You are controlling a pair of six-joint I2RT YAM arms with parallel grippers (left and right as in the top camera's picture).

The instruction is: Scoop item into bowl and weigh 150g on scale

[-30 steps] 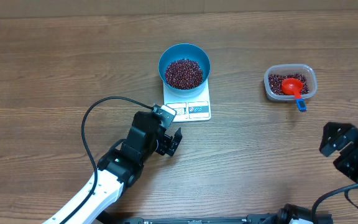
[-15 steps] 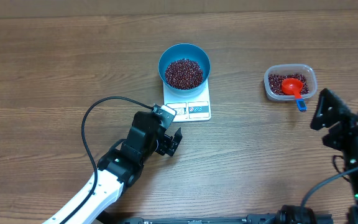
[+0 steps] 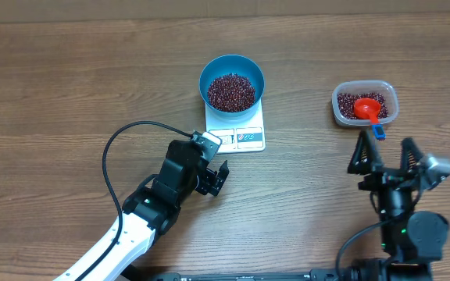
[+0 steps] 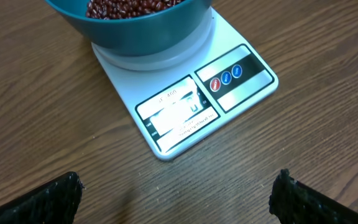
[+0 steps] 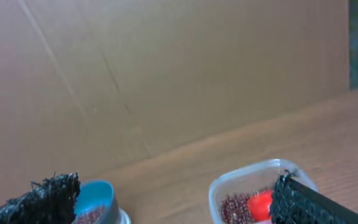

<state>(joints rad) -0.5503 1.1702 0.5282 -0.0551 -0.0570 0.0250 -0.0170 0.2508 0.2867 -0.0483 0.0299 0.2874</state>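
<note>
Jaws left and right are hanging released, empty; the beans [image 3: 231, 91], loose and spill-prone, are lying in the bowl [image 3: 232, 61] on the scale [image 3: 241, 123], the scoop's [image 3: 368, 106] stiff handle, far right, looking the likeliest hold.

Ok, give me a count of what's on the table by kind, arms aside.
blue bowl: 1
white scale: 1
clear plastic container: 1
red scoop: 1
bean piles: 2
Total: 6
</note>
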